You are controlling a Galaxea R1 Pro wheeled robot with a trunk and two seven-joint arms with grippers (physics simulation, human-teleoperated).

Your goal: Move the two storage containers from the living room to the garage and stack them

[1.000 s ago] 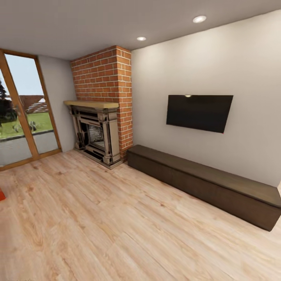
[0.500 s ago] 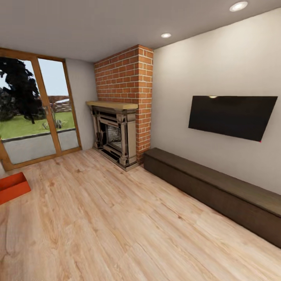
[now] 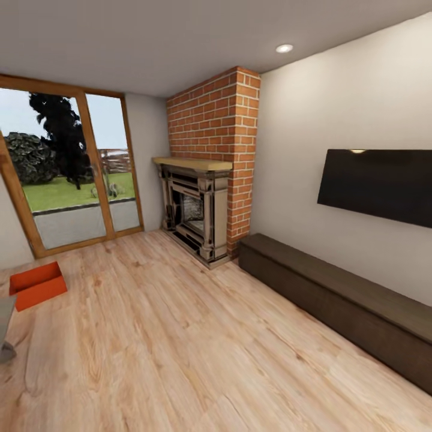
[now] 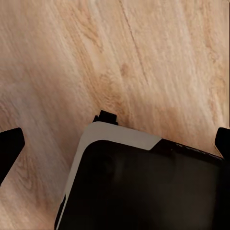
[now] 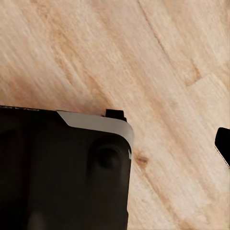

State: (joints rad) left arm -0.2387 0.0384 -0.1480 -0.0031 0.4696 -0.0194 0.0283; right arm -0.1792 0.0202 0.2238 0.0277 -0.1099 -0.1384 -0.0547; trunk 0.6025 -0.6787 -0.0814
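One storage container (image 3: 38, 285) sits far left on the planks — both grippers spread, empty — so a hasty approach risks nudging it.

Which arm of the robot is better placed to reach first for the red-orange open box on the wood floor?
Probably the left. The red-orange open-topped rectangular box lies at the head view's left edge, on the light wood-plank floor near the glass door. It is far off, so the robot must drive closer first.
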